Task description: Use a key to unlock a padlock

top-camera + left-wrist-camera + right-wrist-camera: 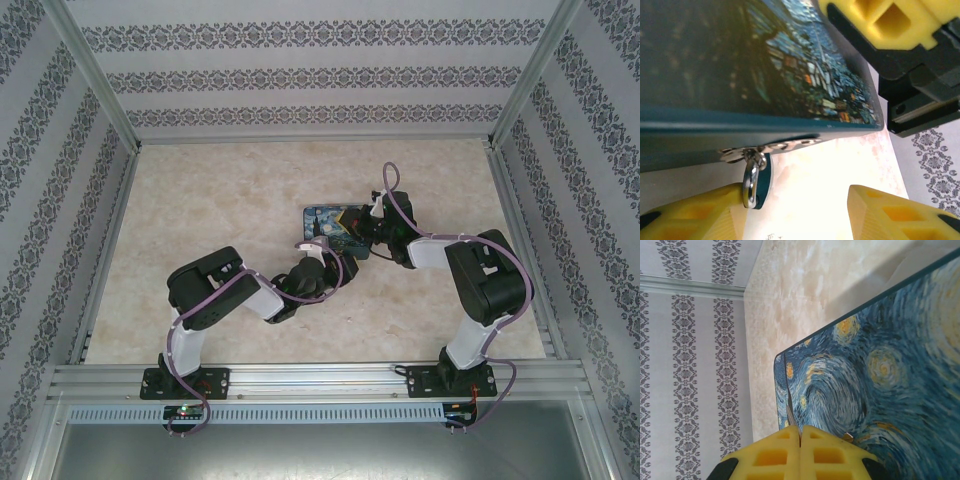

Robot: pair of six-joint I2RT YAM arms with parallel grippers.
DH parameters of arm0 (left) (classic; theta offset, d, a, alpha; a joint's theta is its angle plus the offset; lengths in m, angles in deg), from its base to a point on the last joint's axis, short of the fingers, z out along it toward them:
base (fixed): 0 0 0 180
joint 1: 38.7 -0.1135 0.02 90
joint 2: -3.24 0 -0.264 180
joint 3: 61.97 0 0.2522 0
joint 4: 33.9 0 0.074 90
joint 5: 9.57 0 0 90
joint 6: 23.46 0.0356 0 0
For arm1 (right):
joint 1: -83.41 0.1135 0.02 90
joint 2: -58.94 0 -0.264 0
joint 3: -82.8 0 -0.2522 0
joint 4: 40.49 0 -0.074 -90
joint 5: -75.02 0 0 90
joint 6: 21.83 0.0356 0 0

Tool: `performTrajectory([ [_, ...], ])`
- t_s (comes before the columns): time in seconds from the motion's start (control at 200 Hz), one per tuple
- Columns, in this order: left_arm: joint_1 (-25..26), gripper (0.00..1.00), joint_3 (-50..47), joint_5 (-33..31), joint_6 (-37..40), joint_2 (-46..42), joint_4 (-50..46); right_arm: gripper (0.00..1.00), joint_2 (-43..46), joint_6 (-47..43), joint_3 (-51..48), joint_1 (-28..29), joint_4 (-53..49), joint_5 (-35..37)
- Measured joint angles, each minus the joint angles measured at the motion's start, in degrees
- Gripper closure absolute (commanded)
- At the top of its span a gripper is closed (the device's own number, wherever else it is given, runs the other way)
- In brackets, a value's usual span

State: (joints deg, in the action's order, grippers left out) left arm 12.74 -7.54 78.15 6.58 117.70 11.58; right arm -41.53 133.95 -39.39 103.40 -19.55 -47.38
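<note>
The padlock (765, 179) was seen as a tiny teal-bodied lock with a thin silvery shackle (751, 180), hung by that shackle from a small metal hasp (770, 148) on the front edge of the tin (740, 65). It was found just below that edge, over the pale surface (820, 185). The left hand (795, 215) was held partly open at the lock: one yellow finger (695, 217) was touched by the padlock's side, while the other was kept well apart from it, so nothing was gripped. The right hand (800, 452) was held over the tin's lid with its fingers pressed together, and a thin dull sliver, taken to be the key (789, 412), was pinched between them and seen edge-on, pointing outward over the lid's corner. The tin, painted with blue and yellow swirls, was lying flat on the surface with its lid shut, so its contents could not be told.
</note>
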Motion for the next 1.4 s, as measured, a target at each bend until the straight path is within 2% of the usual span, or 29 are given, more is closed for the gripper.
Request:
performTrajectory([
  [0.245,0.07,0.48,0.98,-1.68,-0.79,0.85,0.02,1.0,0.0,0.0,-0.31,0.0,0.48,0.0],
  [0.57,0.22,0.6,2.36,-4.24,-1.36,2.6,0.11,1.0,-0.09,0.0,-0.35,0.0,0.5,-0.02],
  [1.184,0.2,1.0,0.98,-6.97,-2.12,2.54,0.28,1.0,0.26,0.0,-0.33,-0.02,-0.02,-0.09],
  [1.399,-0.52,1.0,-1.95,-5.62,-3.82,-0.66,-1.22,1.0,6.73,-0.28,-0.81,-0.39,-2.58,-1.2],
])
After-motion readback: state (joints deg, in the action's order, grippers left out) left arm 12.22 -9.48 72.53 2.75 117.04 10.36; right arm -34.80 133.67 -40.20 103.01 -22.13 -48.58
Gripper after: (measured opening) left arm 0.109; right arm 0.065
